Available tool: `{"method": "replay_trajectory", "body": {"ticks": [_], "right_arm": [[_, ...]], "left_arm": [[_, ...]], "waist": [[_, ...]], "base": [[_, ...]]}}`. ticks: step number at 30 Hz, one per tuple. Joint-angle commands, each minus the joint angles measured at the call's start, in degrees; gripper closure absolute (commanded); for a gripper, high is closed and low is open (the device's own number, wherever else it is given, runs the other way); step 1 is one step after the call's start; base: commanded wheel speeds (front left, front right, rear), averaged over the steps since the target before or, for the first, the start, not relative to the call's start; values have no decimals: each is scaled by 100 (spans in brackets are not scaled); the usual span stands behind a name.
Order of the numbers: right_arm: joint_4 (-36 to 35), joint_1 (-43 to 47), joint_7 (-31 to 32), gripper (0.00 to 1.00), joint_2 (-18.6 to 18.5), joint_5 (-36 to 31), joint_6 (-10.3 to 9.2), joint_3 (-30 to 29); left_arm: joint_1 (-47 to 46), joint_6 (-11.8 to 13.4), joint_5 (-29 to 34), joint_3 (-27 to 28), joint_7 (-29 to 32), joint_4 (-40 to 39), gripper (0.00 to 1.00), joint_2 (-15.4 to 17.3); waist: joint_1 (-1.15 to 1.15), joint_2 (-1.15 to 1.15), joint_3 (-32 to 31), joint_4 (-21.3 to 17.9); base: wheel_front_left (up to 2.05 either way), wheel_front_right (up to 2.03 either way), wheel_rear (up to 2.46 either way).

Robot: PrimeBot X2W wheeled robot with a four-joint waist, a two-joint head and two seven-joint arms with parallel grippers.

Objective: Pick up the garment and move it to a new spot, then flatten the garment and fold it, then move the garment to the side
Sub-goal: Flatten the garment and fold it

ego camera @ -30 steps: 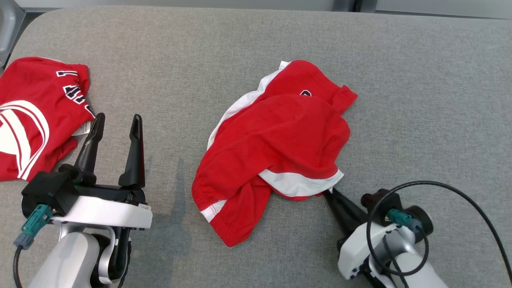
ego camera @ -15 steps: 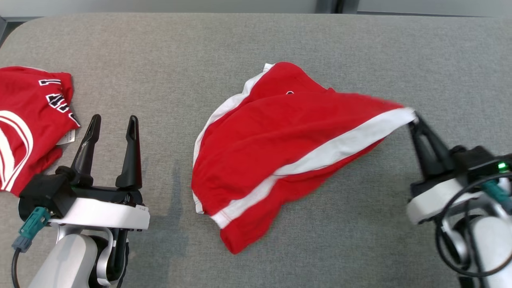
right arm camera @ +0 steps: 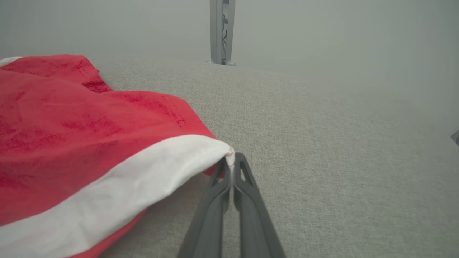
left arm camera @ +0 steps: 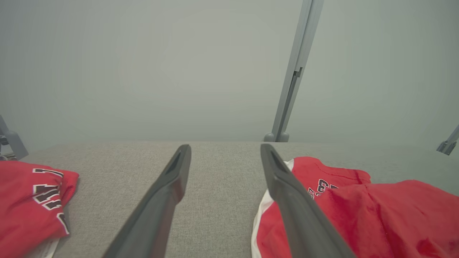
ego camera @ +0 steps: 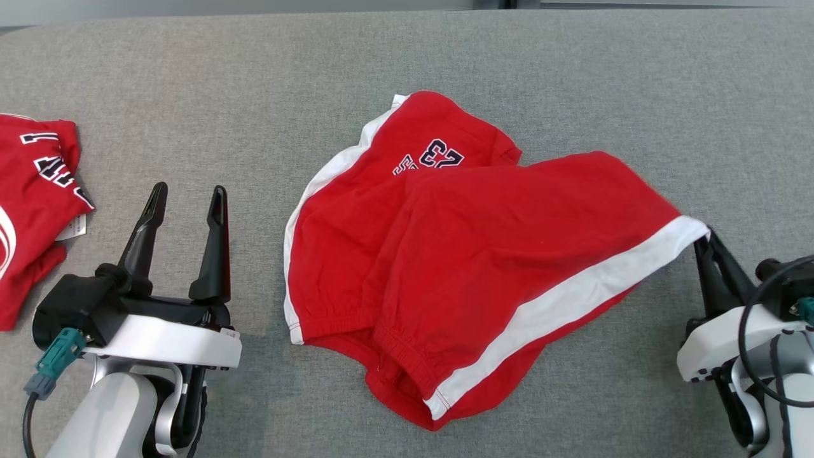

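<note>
— Where were the red shorts [ego camera: 470, 267]?

— Near the middle of the grey padded surface [ego camera: 191, 95], spread out but rumpled, one leg lapped over the other. The number 23 [ego camera: 439, 152] showed on the far leg, and the elastic waistband bunched towards the robot.

— And the right gripper [ego camera: 702, 236]?

— Its two dark fingers were pressed together on the end of the white side stripe [ego camera: 572, 299], at the shorts' right-hand corner. In the right wrist view a pinch of white cloth sat between the tips, and the fabric ran away from them to the left.

— Was that corner off the surface?

— It seemed slightly raised, with shadow beneath it; the rest lay flat.

— The left gripper [ego camera: 189, 189]?

— Fingers spread wide and holding nothing, over bare cushion, between the shorts and a red jersey [ego camera: 32, 210] with white trim that lay crumpled at the left edge. It touched neither.

— Anything beyond the surface?

— A grey metal post [left arm camera: 290, 89] against a pale wall.
</note>
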Motion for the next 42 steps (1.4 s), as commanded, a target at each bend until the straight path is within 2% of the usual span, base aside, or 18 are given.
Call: {"method": "replay_trajectory", "body": {"ticks": [1, 2, 3, 4, 5, 6, 10, 14, 22, 29, 42], "right_arm": [[262, -64, -82, 100, 32, 41, 0, -47], [384, -115, -111, 100, 47, 41, 0, -55], [503, -155, -150, 64, 58, 23, 0, -71], [616, -179, -185, 20, 64, 6, 0, -86], [616, -179, -185, 20, 64, 6, 0, -86], [692, -190, -227, 0, 78, -3, 0, -95], [836, -158, -360, 0, 119, 0, 0, -136], [685, 72, -419, 0, 189, 42, 0, -201], [-343, 576, -343, 0, 327, 146, 0, -417], [-1027, 558, -280, 0, 388, 263, 0, -414], [-1073, 493, -306, 0, 393, 650, 1, 112]], "left_arm": [[-102, 8, 37, -6, 28, -25, 0, 51], [-106, 7, 46, -18, 38, -28, 0, 65], [-101, 13, 52, -25, 52, -36, 0, 72], [-89, 19, 57, -31, 68, -43, 0, 80], [-89, 19, 57, -31, 68, -43, 0, 80], [-81, 25, 61, -40, 79, -48, 0, 88], [20, 61, 57, -49, 104, -70, 0, 116], [136, 116, 10, -32, 129, -93, 0, 136], [570, 295, -125, 79, 133, -190, 0, 151], [862, 398, -159, 78, 166, -327, 0, 188], [1092, 464, -172, -97, 347, -447, 0, 205]], "waist": [[0, 0, 14, -24], [0, 0, 19, -30], [0, 0, 20, -35], [0, 0, 17, -42], [0, 0, 17, -42], [0, 0, 12, -47], [0, 0, -53, -90], [0, 0, -160, -163], [0, 0, -483, -303], [0, 0, -679, -333], [0, 0, -825, -249]], "base": [[0, 0, 0], [0, 0, 0], [0, 0, 0], [0, 0, 0], [0, 0, 0], [0, 0, 0], [0, 0, 0], [0, 0, 0], [0, 0, 0], [0, 0, 0], [0, 0, 0]]}}
